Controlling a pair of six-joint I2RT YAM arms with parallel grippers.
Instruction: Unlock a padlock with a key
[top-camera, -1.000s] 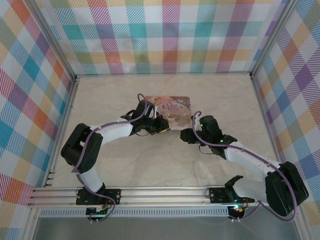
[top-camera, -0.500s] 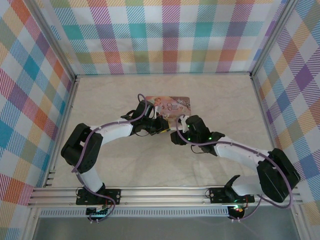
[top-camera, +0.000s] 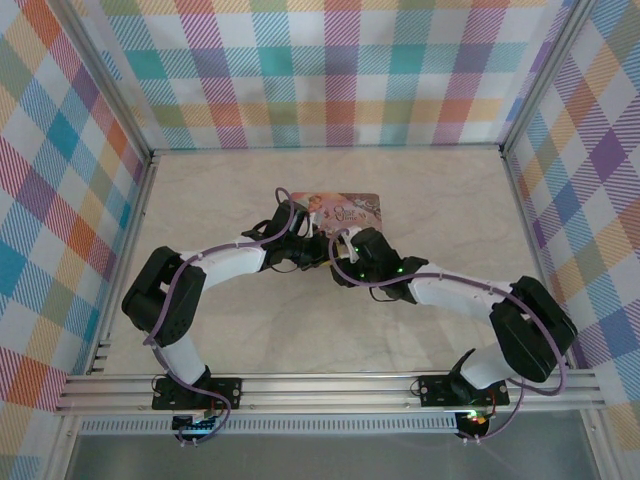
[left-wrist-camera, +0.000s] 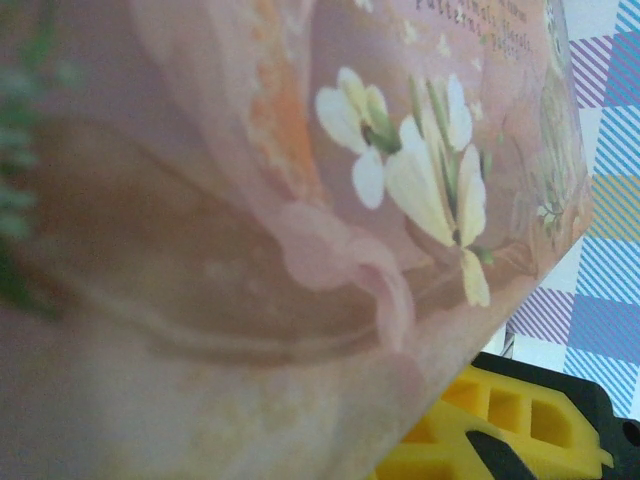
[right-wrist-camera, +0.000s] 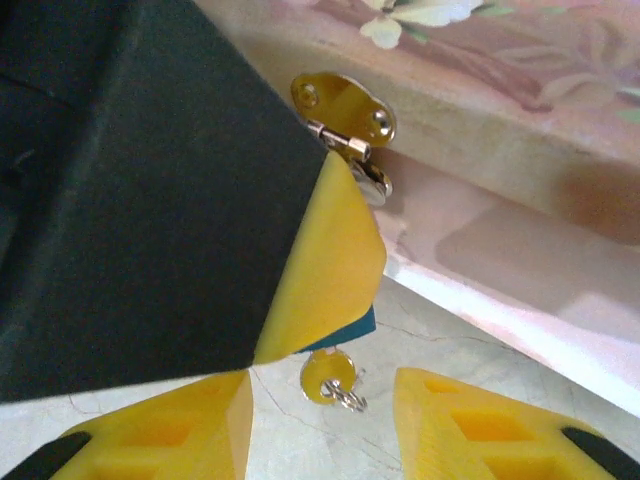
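Observation:
A small teal padlock (right-wrist-camera: 358, 326) peeks out from under my left gripper's yellow and black finger (right-wrist-camera: 325, 260), which is shut on it beside the pink flowered box. A yellow-headed key (right-wrist-camera: 326, 376) with a small metal ring sticks out of the padlock's underside, well above the table. My right gripper (right-wrist-camera: 320, 410) is open, its yellow fingertips (right-wrist-camera: 455, 425) on either side of the key and apart from it. From above, the left gripper (top-camera: 318, 252) and right gripper (top-camera: 341, 268) meet at the box's near edge. Most of the padlock is hidden.
The pink flowered box (top-camera: 350, 210) lies flat just behind both grippers and close against the left wrist camera (left-wrist-camera: 300, 200). A yellow tab with a metal link (right-wrist-camera: 345, 105) sits on its side. Bare marbled table (top-camera: 250, 330) surrounds it, inside plaid walls.
My right arm has swung left across the table, bringing its gripper up to the left gripper and the key. The left arm has stayed put.

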